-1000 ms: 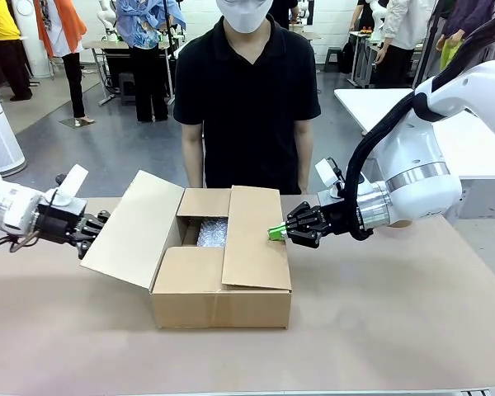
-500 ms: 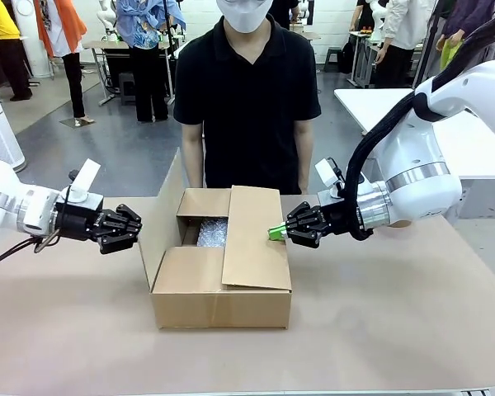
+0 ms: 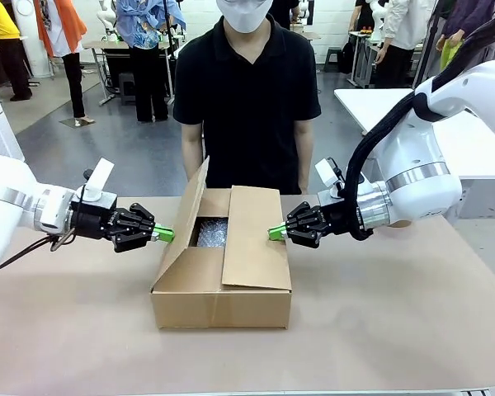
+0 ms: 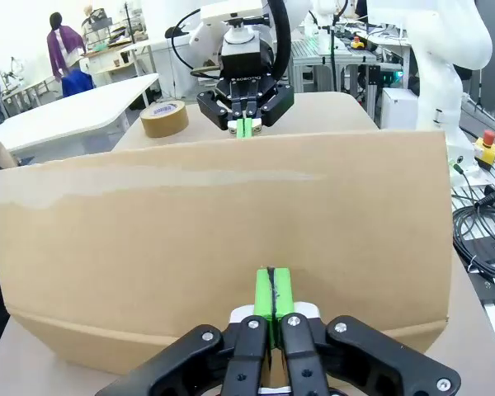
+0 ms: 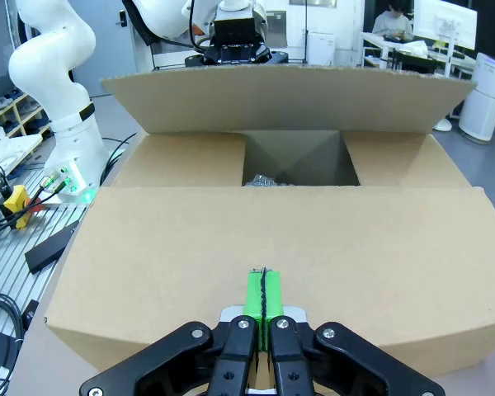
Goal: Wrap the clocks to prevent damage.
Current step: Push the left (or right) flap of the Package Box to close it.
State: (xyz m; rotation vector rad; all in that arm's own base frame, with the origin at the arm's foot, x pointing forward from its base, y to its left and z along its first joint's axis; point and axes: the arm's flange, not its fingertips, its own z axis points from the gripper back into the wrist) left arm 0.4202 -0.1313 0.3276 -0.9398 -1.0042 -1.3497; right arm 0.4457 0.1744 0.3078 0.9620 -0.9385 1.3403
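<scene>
l gripper (image 3: pixel 163 235) fingers pressed together, tips on the raised left flap (image 3: pixel 184 216) of the box (image 3: pixel 221 308), mid table (image 3: pixel 396 330) nr far edge. bubble-wrap bundle (image 3: pixel 213 233) inside, prob a clock: light, fragile, soft skin. flaps look thin, bendy, so push mid-flap. r gripper (image 3: pixel 274 233) fingers together too, at the flat right flap (image 3: pixel 252 239).

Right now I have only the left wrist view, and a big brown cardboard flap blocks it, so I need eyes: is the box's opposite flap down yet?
Observer: Yes, the right flap lies flat across the brown cardboard box, the shut right gripper at its outer edge.
Operator: What is inside?
Observer: Clear bubble wrap shows in the gap; what it covers I cannot tell.
Operator: How does my flap stand?
Observer: The left flap tilts steeply inward, the shut left gripper at its outer face.
</scene>
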